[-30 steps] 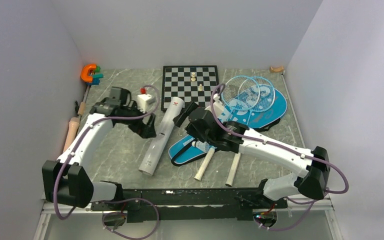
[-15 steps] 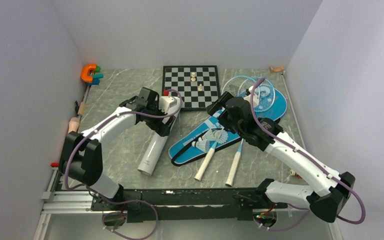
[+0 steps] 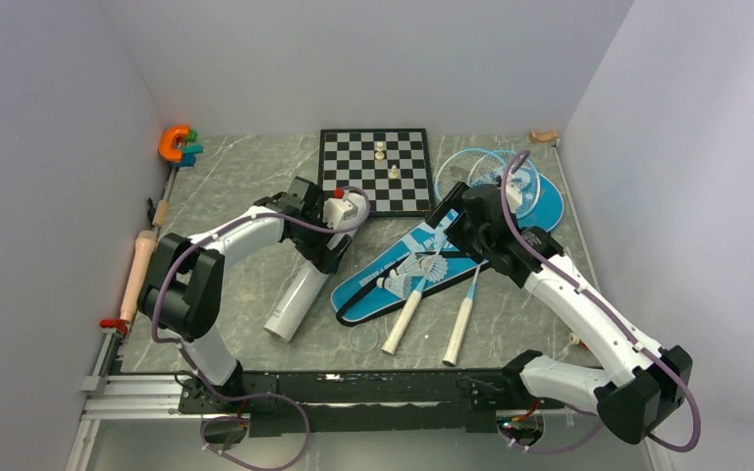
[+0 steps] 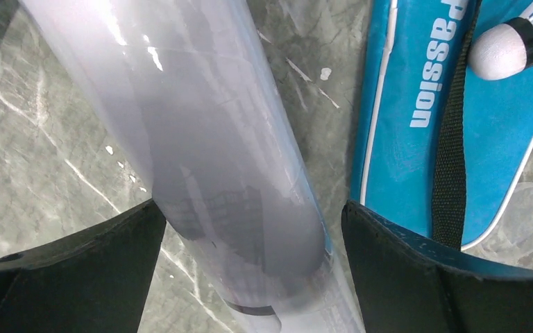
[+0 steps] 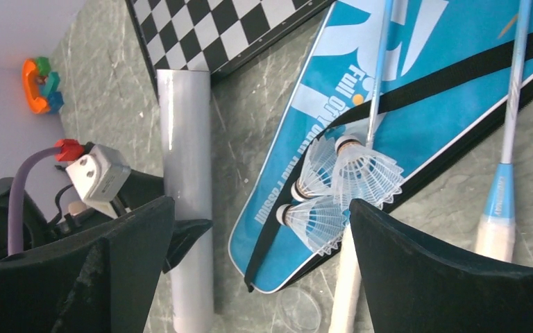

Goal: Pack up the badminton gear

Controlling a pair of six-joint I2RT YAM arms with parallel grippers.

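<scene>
Centre-left in the top view, the tube (image 3: 295, 294) lies flat, with the left gripper (image 4: 253, 215) spread open astride it (likely light, stiff, slick plastic: clamp mid-length, gently). The right gripper (image 5: 262, 208) hangs open over three shuttlecocks (image 5: 368, 170). There are two rackets (image 3: 471, 172) and one bag (image 3: 368, 287).

A grey-green marbled tabletop (image 3: 236, 186), streaked with pale veins, serves as the floor of the scene. Plain matte off-white panels box it in: a back wall (image 3: 373, 59) at 12 o'clock, a side wall (image 3: 39, 196) at 9 and an opposite wall (image 3: 687, 196) at 3. A black metal rail (image 3: 353, 385) runs along 6 o'clock. The light is soft and even, and shadows are faint.
</scene>
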